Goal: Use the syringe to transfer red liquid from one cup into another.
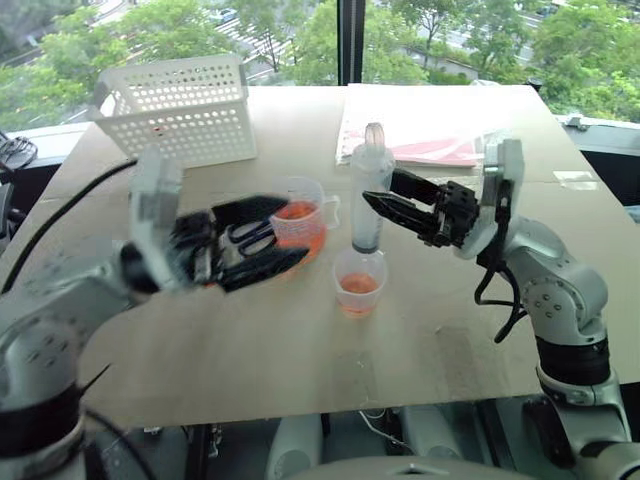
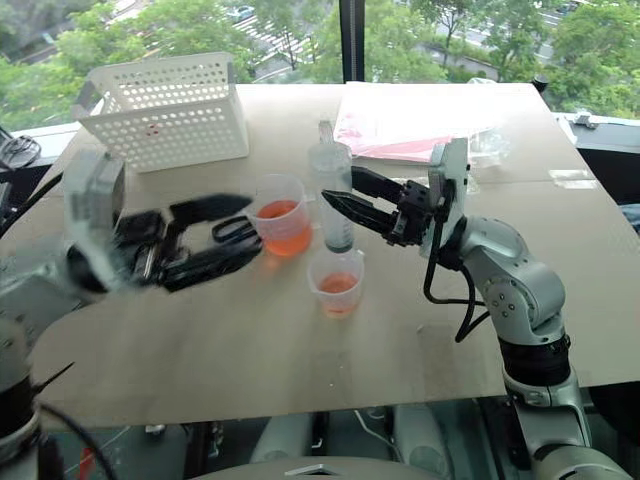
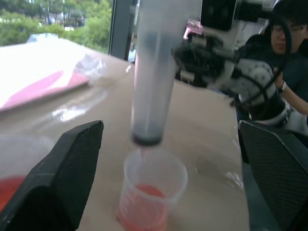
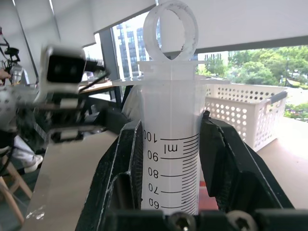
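Observation:
The clear syringe (image 1: 370,190) stands upright, with my right gripper (image 1: 382,196) shut on its barrel (image 4: 169,163) from the right. Its plunger is pushed fully in, and the dark seal (image 3: 146,138) sits at the barrel's lower end. The tip hangs just above the smaller cup (image 1: 358,283), which holds a little red liquid (image 3: 144,192). The larger handled cup (image 1: 303,224) stands left of it, about half full of red liquid. My left gripper (image 2: 255,228) is open with nothing in it. It lies level just left of the larger cup, which stands beside one finger (image 3: 62,173).
A white perforated basket (image 1: 180,105) stands at the table's back left. A plastic sleeve with pink paper (image 1: 430,140) lies at the back right. A seated person (image 3: 288,43) shows beyond the table's right side. The cardboard-covered table (image 1: 300,370) is bare in front.

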You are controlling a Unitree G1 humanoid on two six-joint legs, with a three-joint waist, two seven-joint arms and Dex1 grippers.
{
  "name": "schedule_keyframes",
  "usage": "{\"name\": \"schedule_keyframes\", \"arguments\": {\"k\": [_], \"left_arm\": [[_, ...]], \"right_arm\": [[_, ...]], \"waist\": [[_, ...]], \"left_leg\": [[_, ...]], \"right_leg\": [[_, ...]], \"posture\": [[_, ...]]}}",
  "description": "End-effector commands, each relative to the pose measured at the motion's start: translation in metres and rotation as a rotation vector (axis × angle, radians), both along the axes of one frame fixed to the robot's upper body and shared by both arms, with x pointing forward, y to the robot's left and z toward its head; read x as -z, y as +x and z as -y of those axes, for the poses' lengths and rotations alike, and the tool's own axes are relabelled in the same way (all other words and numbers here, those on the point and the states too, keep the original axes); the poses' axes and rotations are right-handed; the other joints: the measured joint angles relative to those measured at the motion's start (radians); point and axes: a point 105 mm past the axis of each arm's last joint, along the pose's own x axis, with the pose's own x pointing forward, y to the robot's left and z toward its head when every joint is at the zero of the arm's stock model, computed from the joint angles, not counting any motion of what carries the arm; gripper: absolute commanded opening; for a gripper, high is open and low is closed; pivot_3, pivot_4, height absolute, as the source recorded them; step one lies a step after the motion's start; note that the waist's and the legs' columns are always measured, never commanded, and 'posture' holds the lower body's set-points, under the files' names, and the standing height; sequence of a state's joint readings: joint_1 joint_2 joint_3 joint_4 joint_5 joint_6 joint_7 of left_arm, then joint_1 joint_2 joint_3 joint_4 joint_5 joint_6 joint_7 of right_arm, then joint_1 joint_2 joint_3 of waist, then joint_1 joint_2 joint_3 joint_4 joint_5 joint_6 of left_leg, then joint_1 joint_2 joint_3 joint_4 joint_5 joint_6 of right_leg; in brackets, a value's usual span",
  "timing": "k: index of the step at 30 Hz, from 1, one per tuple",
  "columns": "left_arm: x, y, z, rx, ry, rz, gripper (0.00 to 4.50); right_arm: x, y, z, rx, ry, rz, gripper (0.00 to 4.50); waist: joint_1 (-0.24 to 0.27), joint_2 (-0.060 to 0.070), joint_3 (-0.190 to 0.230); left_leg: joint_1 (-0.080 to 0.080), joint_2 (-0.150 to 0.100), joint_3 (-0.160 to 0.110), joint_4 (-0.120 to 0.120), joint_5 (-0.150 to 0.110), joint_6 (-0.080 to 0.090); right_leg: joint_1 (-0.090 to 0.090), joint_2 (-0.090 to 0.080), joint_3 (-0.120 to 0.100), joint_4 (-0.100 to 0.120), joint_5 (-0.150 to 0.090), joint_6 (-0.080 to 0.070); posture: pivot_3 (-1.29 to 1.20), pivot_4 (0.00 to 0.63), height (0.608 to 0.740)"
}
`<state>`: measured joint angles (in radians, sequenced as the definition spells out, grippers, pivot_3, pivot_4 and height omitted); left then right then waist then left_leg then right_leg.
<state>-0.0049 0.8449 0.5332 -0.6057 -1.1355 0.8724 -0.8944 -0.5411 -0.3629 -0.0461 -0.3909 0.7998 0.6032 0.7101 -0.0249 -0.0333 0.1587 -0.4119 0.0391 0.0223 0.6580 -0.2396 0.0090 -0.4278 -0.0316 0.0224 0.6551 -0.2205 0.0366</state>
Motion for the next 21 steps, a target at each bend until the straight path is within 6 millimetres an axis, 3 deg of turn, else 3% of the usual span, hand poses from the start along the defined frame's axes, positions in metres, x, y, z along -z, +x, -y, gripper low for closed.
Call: {"name": "schedule_keyframes", "arguments": {"k": [1,6,11,15,19,20,21], "left_arm": [[-0.001,-0.018,-0.004,-0.013,0.064,0.086,4.5],[0.01,-0.028,0.001,-0.076,0.057,0.108,4.5],[0.013,-0.033,0.012,-0.102,0.042,0.132,4.5],[0.013,-0.03,0.021,-0.112,0.029,0.142,4.5],[0.016,-0.03,0.023,-0.118,0.028,0.138,4.5],[0.017,-0.03,0.024,-0.115,0.031,0.137,4.5],[0.017,-0.031,0.025,-0.115,0.03,0.138,4.5]], "right_arm": [[-0.028,0.001,0.011,0.019,0.04,-0.036,1.26],[-0.026,0.034,0.049,0.228,-0.177,-0.231,1.26],[0.019,0.083,0.099,0.542,-0.431,-0.43,1.26],[0.077,0.102,0.101,0.507,-0.704,-0.588,1.26],[0.11,0.118,0.106,0.493,-0.831,-0.618,1.26],[0.113,0.12,0.108,0.488,-0.852,-0.613,2.32],[0.115,0.121,0.107,0.463,-0.857,-0.622,2.81]], "waist": [[0.007,-0.001,0.0],[0.02,0.001,0.001],[0.013,0.0,0.0],[0.001,0.001,0.0],[-0.004,0.002,0.001],[-0.003,0.002,0.0],[0.002,0.002,0.001]], "left_leg": [[-0.001,0.0,0.0,0.0,0.0,0.0],[-0.001,0.0,0.001,0.001,0.0,0.0],[0.0,-0.001,0.002,0.001,0.0,0.0],[0.0,-0.001,0.003,0.0,0.0,0.001],[-0.001,0.0,0.002,-0.001,0.0,0.001],[-0.001,0.0,0.002,-0.001,0.0,0.001],[-0.002,0.0,0.001,-0.001,0.0,0.001]], "right_leg": [[0.0,0.0,-0.002,0.0,-0.001,-0.001],[0.002,-0.002,-0.003,-0.001,-0.002,-0.004],[0.004,-0.001,-0.004,-0.007,-0.002,-0.004],[0.004,0.0,-0.003,-0.008,-0.002,-0.004],[0.004,0.001,-0.003,-0.008,-0.001,-0.002],[0.004,0.001,-0.003,-0.009,0.0,-0.001],[0.004,0.001,-0.004,-0.01,0.0,0.0]], "posture": [[0.0,0.15,0.74],[0.0,0.15,0.74],[0.0,0.15,0.74],[0.0,0.15,0.74],[0.0,0.15,0.74],[0.0,0.15,0.74],[0.0,0.15,0.74]]}}
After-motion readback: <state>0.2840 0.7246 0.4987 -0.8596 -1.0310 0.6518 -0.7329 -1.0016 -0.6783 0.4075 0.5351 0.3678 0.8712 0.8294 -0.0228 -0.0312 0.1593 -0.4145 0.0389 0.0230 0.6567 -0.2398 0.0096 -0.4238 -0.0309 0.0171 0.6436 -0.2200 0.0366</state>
